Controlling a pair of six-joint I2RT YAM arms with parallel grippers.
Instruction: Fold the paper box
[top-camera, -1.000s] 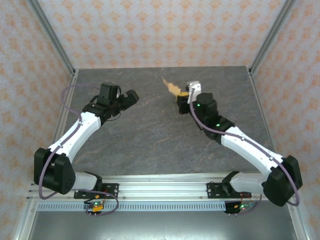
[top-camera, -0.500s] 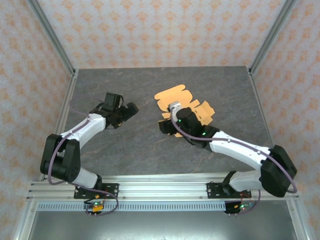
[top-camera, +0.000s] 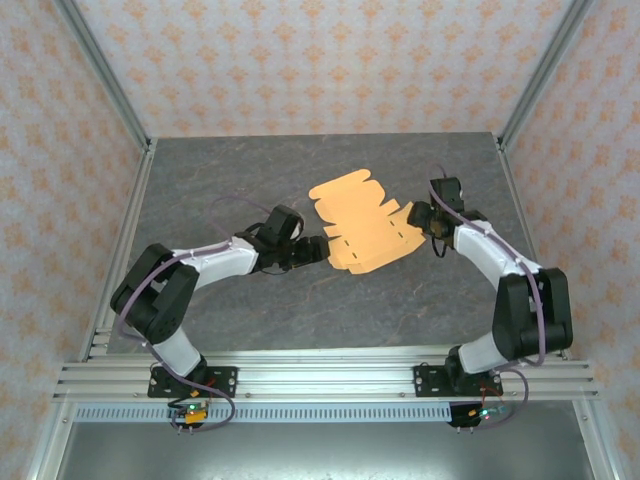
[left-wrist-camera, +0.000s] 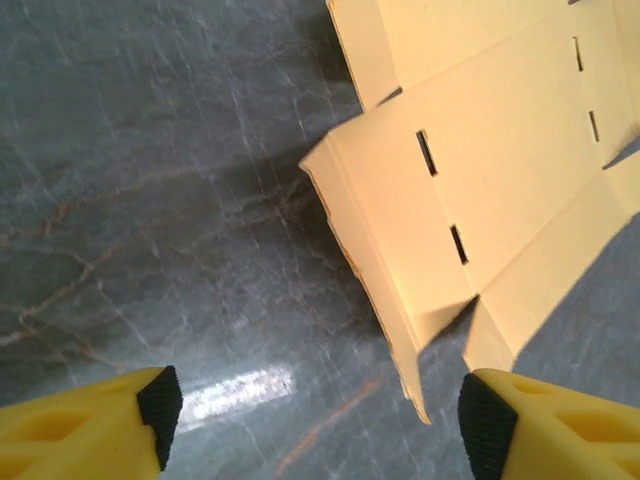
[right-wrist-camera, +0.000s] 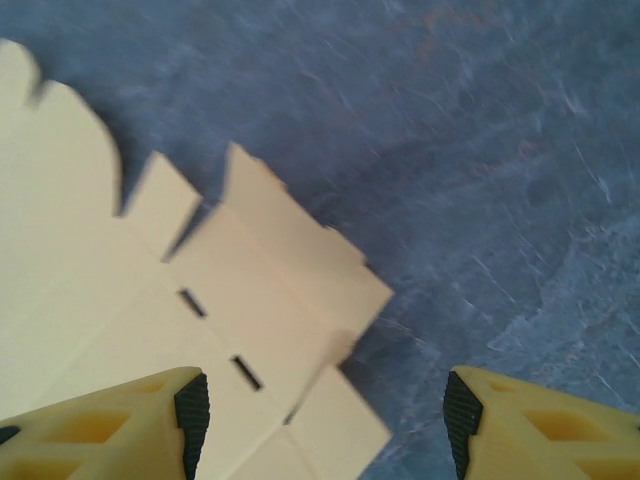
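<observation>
From above, the paper box (top-camera: 362, 222) lies spread as a flat die-cut sheet on the dark stone table (top-camera: 300, 310). Bare table lies all round the sheet, most of it on the near side and to the left. The far table edge and the right-hand frame post (top-camera: 525, 95) are closer. The left gripper (top-camera: 318, 250) is at the sheet's near-left edge and the right gripper (top-camera: 418, 214) at its right edge. Both are too small here to tell how wide they stand or whether they touch the card.

In the left wrist view the paper box (left-wrist-camera: 500, 150) takes the upper right and is cut off by the top and right borders. Its left flap (left-wrist-camera: 375, 250) stands slightly off the table with a shadow under it, and two narrow slots (left-wrist-camera: 426, 152) show beside the fold. The left gripper (left-wrist-camera: 322, 425) is spread wide and holds nothing. The flap's pointed corner reaches down between the black pads (left-wrist-camera: 158, 405), close to the right one. Whether it touches cannot be told.

The right wrist view is blurred. The paper box (right-wrist-camera: 150, 300) fills the left side and is cut off at the left and bottom, with bare table to the right of it. The right gripper (right-wrist-camera: 326, 418) is released and wide. Its left finger (right-wrist-camera: 190, 410) sits over the sheet, while the other is over bare table beside the sheet's corner. Nothing is clamped.
</observation>
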